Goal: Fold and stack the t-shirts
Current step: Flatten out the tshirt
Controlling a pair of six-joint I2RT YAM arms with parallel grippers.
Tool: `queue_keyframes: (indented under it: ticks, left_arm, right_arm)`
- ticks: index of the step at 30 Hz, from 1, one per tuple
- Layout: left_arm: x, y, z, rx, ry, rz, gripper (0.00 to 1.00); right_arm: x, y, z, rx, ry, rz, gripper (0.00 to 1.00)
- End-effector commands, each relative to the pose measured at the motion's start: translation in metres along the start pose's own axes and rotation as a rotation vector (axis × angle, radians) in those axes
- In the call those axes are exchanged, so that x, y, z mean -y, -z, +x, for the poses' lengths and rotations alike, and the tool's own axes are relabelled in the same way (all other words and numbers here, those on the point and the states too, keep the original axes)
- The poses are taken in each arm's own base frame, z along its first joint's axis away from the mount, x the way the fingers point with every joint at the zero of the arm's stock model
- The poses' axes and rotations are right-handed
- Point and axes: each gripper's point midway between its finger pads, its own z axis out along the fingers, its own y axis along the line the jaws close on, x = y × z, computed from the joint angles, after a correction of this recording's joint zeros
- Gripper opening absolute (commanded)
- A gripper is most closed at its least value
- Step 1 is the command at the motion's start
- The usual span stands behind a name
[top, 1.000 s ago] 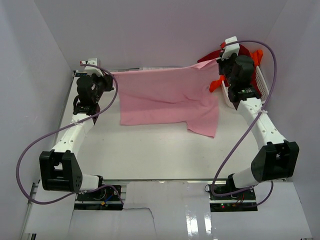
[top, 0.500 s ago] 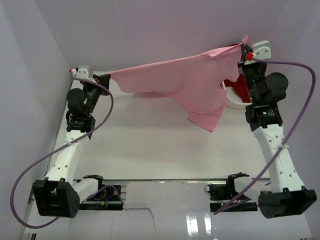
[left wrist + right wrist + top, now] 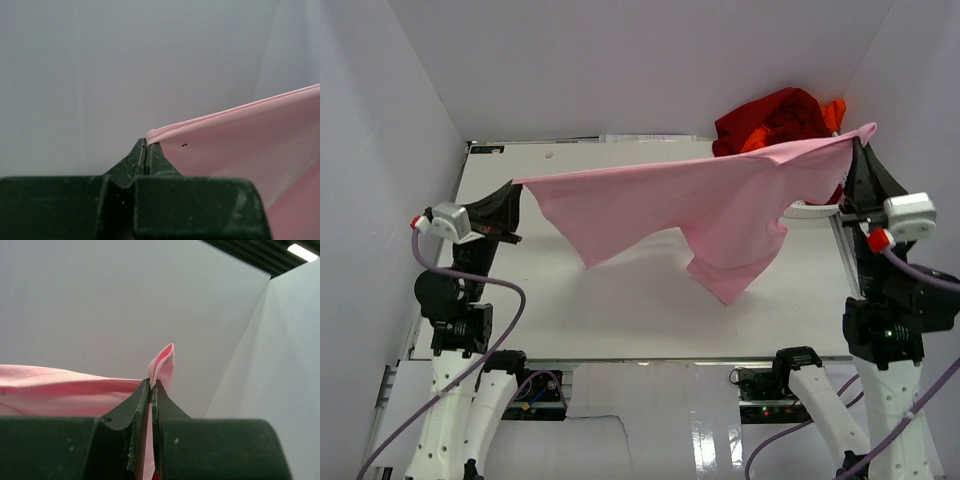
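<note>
Pink t-shirt (image 3: 710, 205), dark red t-shirt (image 3: 765, 112), orange t-shirt (image 3: 833, 111), all plain.

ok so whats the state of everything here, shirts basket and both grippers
pink t-shirt: off the table, stretched between both grippers
dark red t-shirt: crumpled, unfolded, far right
orange t-shirt: crumpled against the red one
basket: mostly hidden behind the pink t-shirt
left gripper: shut on pink t-shirt
right gripper: shut on pink t-shirt

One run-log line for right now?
left gripper: shut on pink shirt | right gripper: shut on pink shirt | pink shirt: stretched between both | red shirt, orange shirt: heaped far right
</note>
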Motion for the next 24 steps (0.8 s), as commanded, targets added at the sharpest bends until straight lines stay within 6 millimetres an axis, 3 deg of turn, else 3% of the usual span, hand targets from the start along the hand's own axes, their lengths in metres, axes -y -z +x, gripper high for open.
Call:
queue_keyframes:
  ticks: [1, 8, 12, 14, 16, 19, 20, 21, 24]
  left_arm:
    - [-0.005, 0.02, 0.018, -0.05, 0.007, -0.042, 0.0]
    - [-0.005, 0.046, 0.025, -0.078, 0.045, -0.088, 0.0]
    - [0.005, 0.049, 0.012, -0.067, 0.052, -0.059, 0.0]
    - [0.011, 0.054, -0.004, -0.039, 0.037, -0.043, 0.0]
    - [0.017, 0.058, -0.011, -0.03, 0.025, -0.024, 0.0]
    - [0.014, 0.06, 0.001, -0.053, 0.038, -0.035, 0.0]
    - [0.011, 0.061, 0.008, -0.062, 0.048, -0.045, 0.0]
    - [0.006, 0.063, 0.022, -0.086, 0.059, -0.066, 0.0]
    - [0.003, 0.065, 0.033, -0.093, 0.077, -0.077, 0.0]
  right_arm:
    - [0.022, 0.027, -0.035, 0.082, 0.064, 0.082, 0.08]
    - [0.039, 0.065, -0.082, 0.164, 0.09, 0.124, 0.08]
    - [0.039, 0.079, -0.118, 0.25, 0.051, 0.096, 0.08]
    - [0.037, 0.086, -0.135, 0.296, 0.05, 0.069, 0.08]
    - [0.031, 0.091, -0.144, 0.328, 0.04, 0.039, 0.08]
    - [0.026, 0.083, -0.115, 0.289, 0.027, 0.053, 0.08]
    - [0.017, 0.074, -0.087, 0.234, 0.022, 0.038, 0.08]
    - [0.014, 0.069, -0.074, 0.206, 0.02, 0.037, 0.08]
    - [-0.003, 0.051, -0.016, 0.082, -0.036, 0.022, 0.08]
